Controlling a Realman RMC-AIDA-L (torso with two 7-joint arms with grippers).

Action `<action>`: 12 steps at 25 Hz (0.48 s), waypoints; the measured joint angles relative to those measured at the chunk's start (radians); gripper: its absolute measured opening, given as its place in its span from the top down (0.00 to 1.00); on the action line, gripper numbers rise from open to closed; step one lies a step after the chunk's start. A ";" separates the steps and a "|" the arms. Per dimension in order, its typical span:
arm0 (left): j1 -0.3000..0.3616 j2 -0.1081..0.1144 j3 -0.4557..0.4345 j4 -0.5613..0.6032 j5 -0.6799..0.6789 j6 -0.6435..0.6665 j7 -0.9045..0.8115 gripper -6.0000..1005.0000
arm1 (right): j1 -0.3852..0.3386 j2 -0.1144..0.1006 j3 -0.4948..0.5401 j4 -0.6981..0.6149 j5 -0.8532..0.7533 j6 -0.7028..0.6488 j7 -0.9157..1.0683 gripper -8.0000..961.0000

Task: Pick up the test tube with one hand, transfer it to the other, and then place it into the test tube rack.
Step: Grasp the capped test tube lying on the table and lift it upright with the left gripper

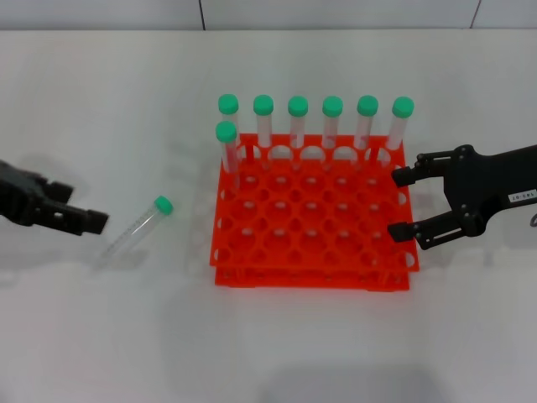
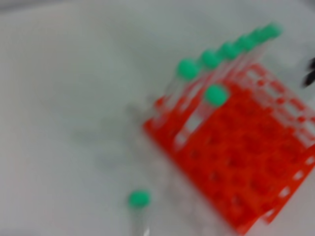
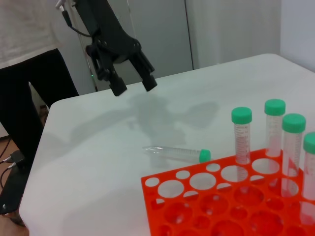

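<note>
A: Where is the test tube (image 1: pixel 137 227) lying?

B: It lies flat on the white table (image 1: pixel 109 336), at about nine o'clock from the test tube rack (image 1: pixel 315 218). Its green cap (image 1: pixel 164 204) points toward the rack and nothing is touching it.

A: And the left gripper (image 1: pixel 84 220)?

B: It is at nine o'clock from the tube, near it but apart. From the right wrist view the left gripper (image 3: pixel 133 83) hangs above the table with its two fingers spread, and there is nothing between them.

A: What about the right gripper (image 1: pixel 403 204)?

B: It is at three o'clock from the rack, just beside the rack's right edge. Its fingers are spread wide and it grips nothing. A small white label (image 1: pixel 522 196) is on its body.

A: What stands in the rack?

B: Seven tubes with green caps, all upright. Six are in the far row (image 1: pixel 315 107) at twelve o'clock, and one more (image 1: pixel 226 132) is in the second row, at the left end.
</note>
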State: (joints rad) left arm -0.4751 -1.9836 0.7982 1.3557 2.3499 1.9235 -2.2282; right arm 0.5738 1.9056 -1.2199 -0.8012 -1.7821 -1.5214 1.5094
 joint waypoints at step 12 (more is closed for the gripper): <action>-0.138 0.017 0.048 -0.145 0.277 -0.010 -0.091 0.12 | 0.011 0.005 0.000 -0.003 -0.004 0.001 -0.001 0.12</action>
State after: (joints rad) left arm -0.6132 -1.9670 0.8462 1.2106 2.6267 1.9131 -2.3192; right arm 0.5846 1.9107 -1.2195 -0.8044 -1.7857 -1.5205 1.5080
